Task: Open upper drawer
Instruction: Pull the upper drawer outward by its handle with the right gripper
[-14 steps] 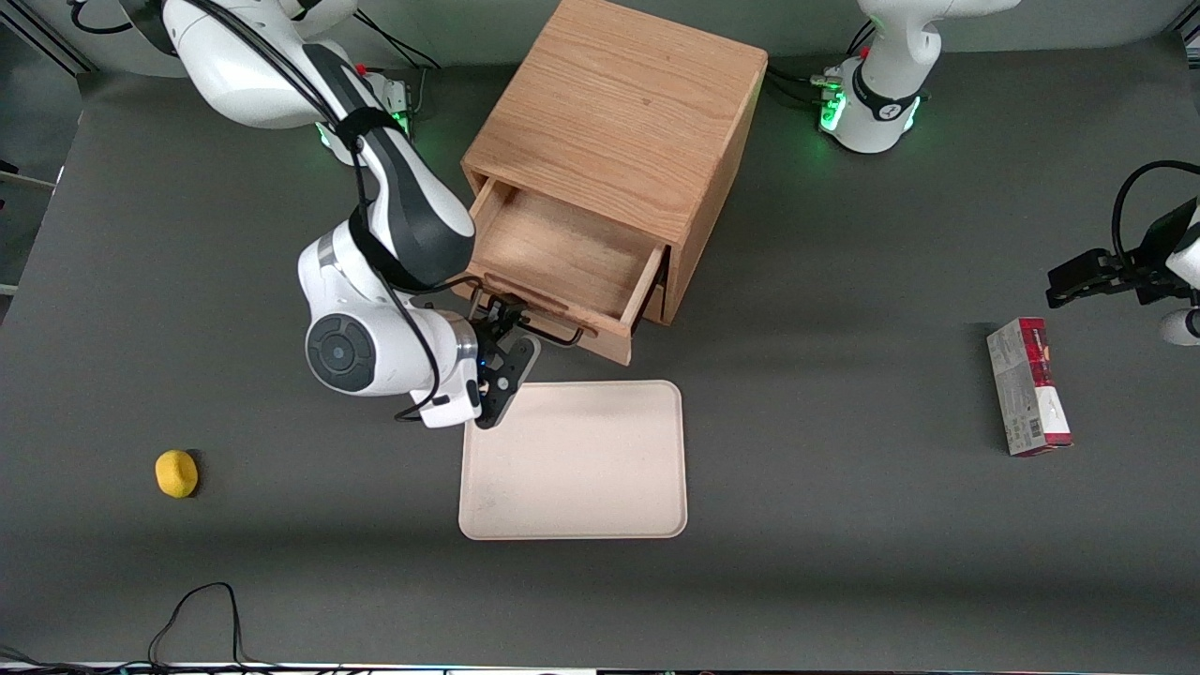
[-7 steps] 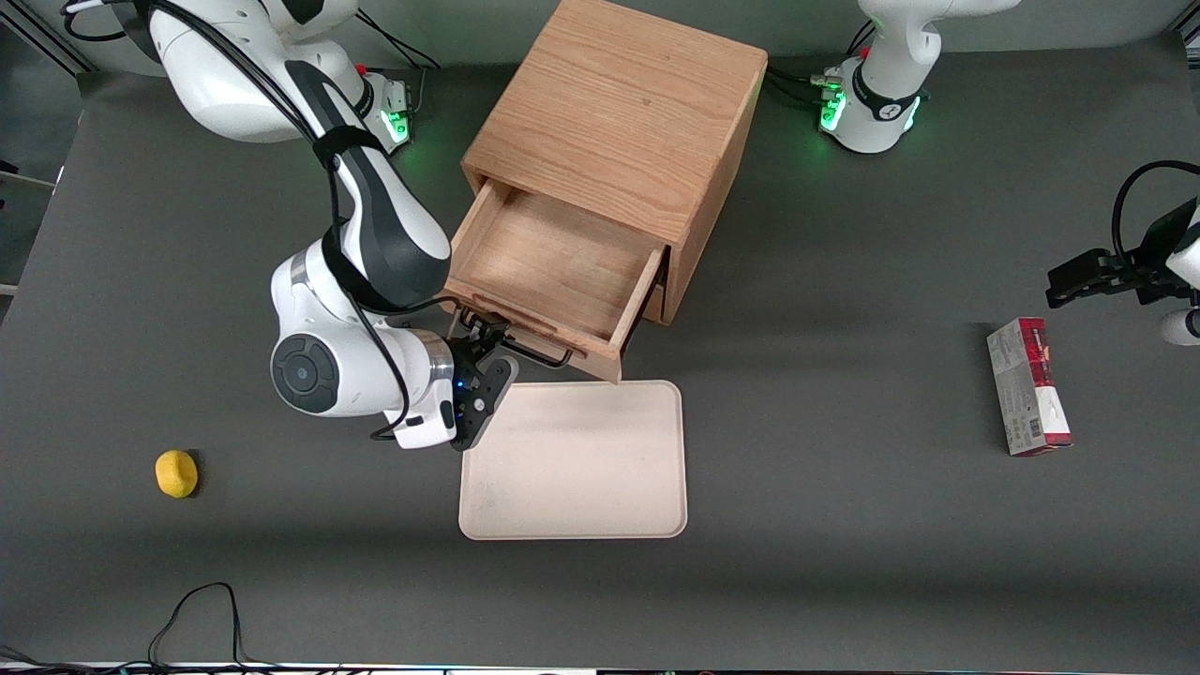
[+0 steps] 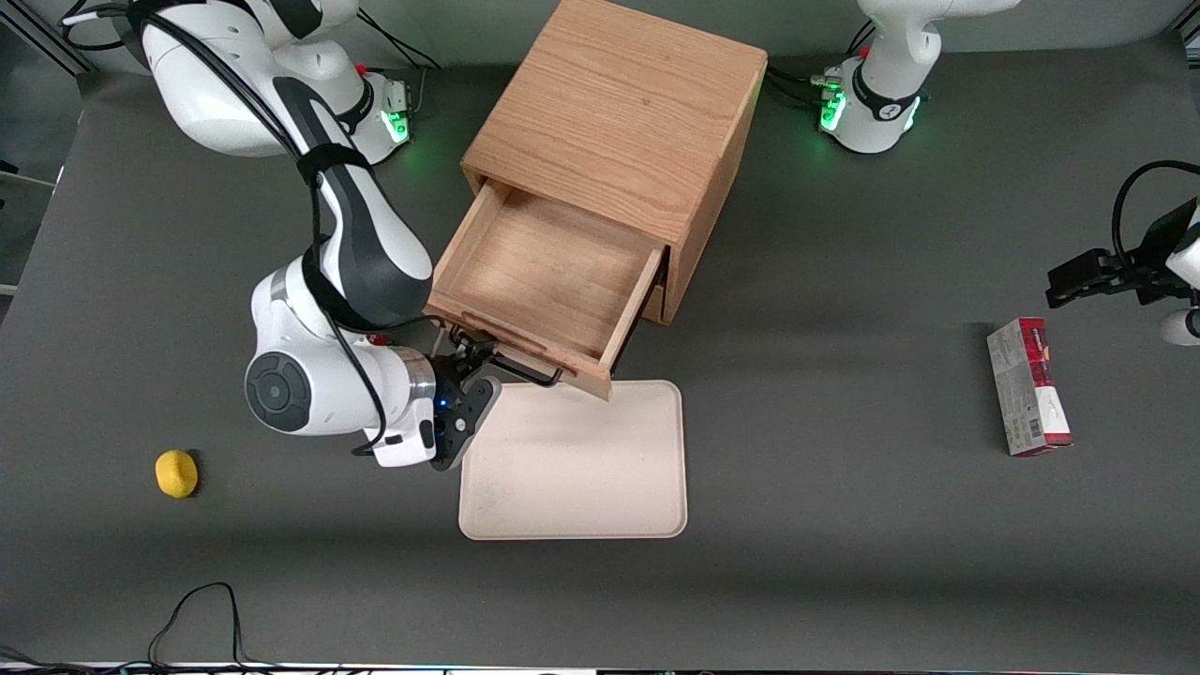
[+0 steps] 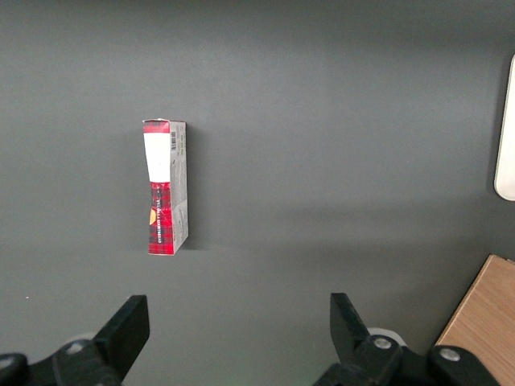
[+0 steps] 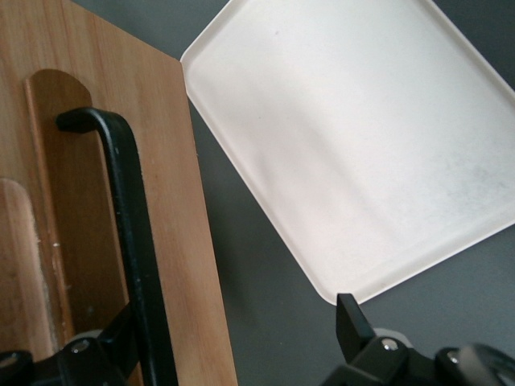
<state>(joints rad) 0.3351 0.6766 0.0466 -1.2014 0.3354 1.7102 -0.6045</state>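
Observation:
The upper drawer (image 3: pixel 539 267) stands pulled well out of the light oak cabinet (image 3: pixel 619 122), and its wooden tray shows nothing inside. Its thin black wire handle (image 3: pixel 525 368) runs along the drawer front (image 5: pixel 173 201). My right gripper (image 3: pixel 472 371) is at that handle and open, its fingers wide apart. One finger (image 5: pixel 113 346) lies against the handle bar (image 5: pixel 133 233) at the drawer front. The other finger (image 5: pixel 352 320) hangs free over the dark table beside the tray's edge.
A cream tray (image 3: pixel 574 459) lies flat just in front of the open drawer, and the drawer's front corner overhangs its edge. A yellow ball-like object (image 3: pixel 176 472) sits toward the working arm's end. A red and white box (image 3: pixel 1028 386) lies toward the parked arm's end.
The upper drawer has slid farther out of the cabinet, toward the front camera. My gripper and wrist have moved the same way, staying at the handle.

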